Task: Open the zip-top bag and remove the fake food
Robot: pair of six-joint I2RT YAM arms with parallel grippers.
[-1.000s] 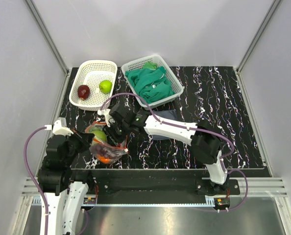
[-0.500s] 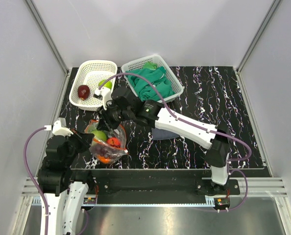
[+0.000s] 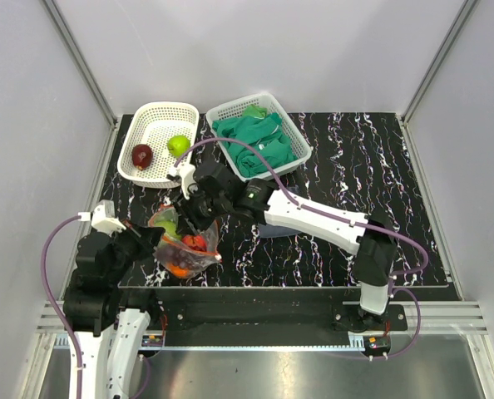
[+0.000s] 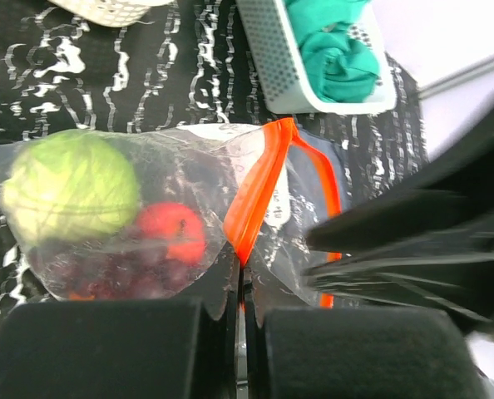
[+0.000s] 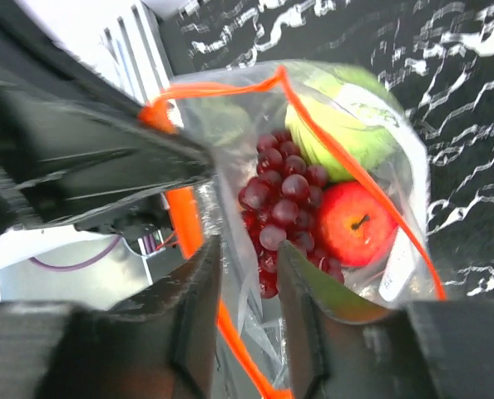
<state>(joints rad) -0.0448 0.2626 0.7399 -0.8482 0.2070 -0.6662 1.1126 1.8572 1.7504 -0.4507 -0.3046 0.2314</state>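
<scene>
The clear zip-top bag (image 3: 187,251) stands at the table's near left with its orange-red mouth open. My left gripper (image 3: 145,238) is shut on the zip strip (image 4: 255,195) at the bag's near edge. Through the plastic in the left wrist view I see a pale green cabbage (image 4: 68,187), a red fruit (image 4: 170,231) and dark grapes (image 4: 118,278). My right gripper (image 3: 195,218) is open at the mouth (image 5: 249,274), one finger beside the grapes (image 5: 280,199), with the red fruit (image 5: 355,224) and cabbage (image 5: 338,125) beyond. A dark red apple (image 3: 141,155) and a green apple (image 3: 179,146) lie in the white basket (image 3: 160,112).
A second white basket (image 3: 295,137) at the back holds green cloths (image 3: 255,143). A dark grey-blue cloth (image 3: 280,198) lies under my right arm. Grey walls enclose the table on three sides.
My right gripper has risen and is now at the bag's mouth. My left gripper has kept its hold on the bag.
</scene>
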